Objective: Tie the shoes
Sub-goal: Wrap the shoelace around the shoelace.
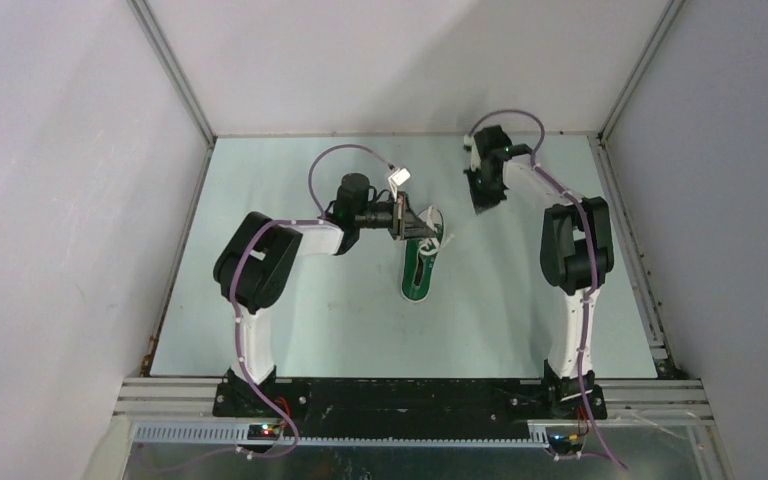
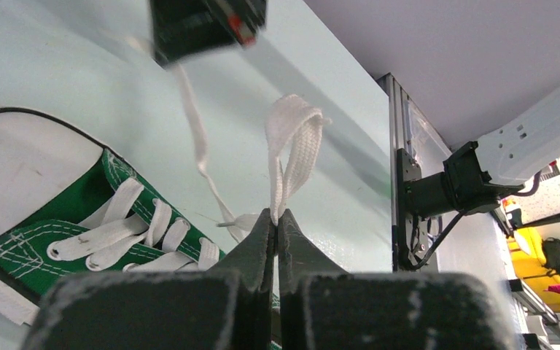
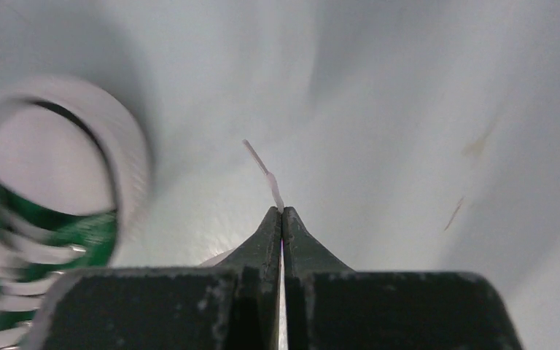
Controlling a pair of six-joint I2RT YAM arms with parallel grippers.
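Left hand clamped on lace loop, shoe just below-left of it; right hand pinched shut on only the lace tip, shoe off to its left: tip likely slips under tension, or pull drags shoe across counter.

Sneaker: green canvas with white stitching, white sole, and a white toe cap edged by a thin black line. Laces: plain white. Bench: pale mint, unpatterned. Fingers: matt dark grey, speckled paler. Arms: black joints, white links, each trailed by a purple cable. Walls: pale grey.
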